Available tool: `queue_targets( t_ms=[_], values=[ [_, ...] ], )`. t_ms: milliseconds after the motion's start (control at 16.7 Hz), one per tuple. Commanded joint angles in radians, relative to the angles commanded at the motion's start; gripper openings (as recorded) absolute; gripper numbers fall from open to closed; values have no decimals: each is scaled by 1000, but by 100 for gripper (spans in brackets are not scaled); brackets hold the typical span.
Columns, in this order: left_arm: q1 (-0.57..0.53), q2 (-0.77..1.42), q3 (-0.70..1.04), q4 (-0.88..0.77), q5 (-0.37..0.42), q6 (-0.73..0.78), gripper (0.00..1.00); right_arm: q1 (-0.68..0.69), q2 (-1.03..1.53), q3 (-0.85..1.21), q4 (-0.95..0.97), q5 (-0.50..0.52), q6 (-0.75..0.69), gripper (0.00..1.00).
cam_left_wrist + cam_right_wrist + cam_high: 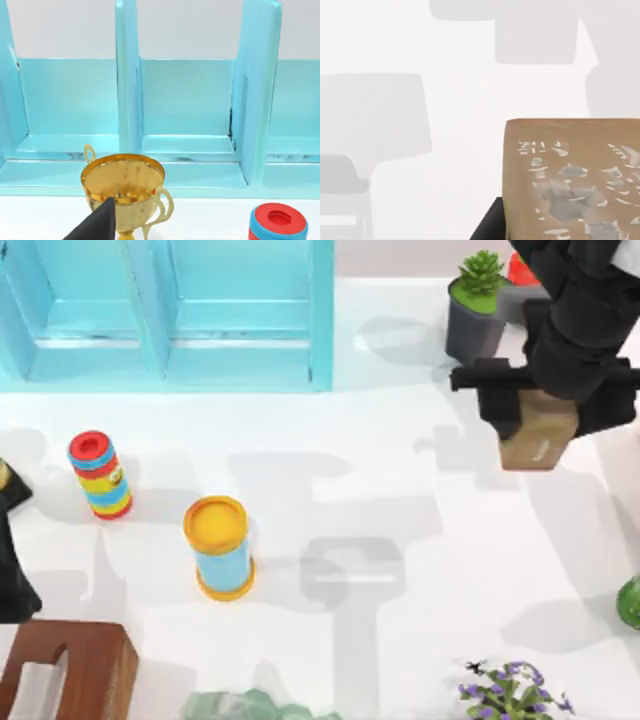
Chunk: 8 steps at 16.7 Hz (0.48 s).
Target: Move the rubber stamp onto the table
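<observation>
from above, the right end effector (pixel 540 405) hangs over the right side of the white worktop (pixel 400 490), its black fingers pinching the top of the rubber stamp (pixel 540 440), a tan-brown block with a faint pale mark on its lower side. the stamp looks lifted off the worktop, with a soft shadow spread on the white surface near it. just behind it stands a grey pot with a green succulent (pixel 478 302). the light-blue cabinet (pixel 170 310) fills the far left. on the left half of the worktop stand a striped cylinder with a red top (pixel 99 475) and a blue cylinder with a yellow top (pixel 219 547), well apart from the stamp. a dark-brown wooden piece (pixel 70 670) sits at the near left corner, and a purple-flowered plant (pixel 510 692) at the near right edge. the left arm (pixel 12 570) is parked at the left edge; whether its end effector is spread or pressed together, i cannot tell.

the left wrist view faces the cabinet's open compartments, with a gold trophy cup (pixel 123 187) close in front and the red-topped cylinder beside it.

the right wrist view shows the stamp's brown face with pale flecked markings (pixel 572 180) above the bare white worktop.
</observation>
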Motion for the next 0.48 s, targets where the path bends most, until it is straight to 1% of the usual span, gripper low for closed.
queue_targets(
  t_ms=[180, 480],
  values=[
    [0, 0, 0, 0, 0, 0, 100, 32, 86, -36, 17, -29, 39, 0],
    [0, 0, 0, 0, 0, 0, 100, 31, 94, -41, 18, -33, 45, 0]
  ],
)
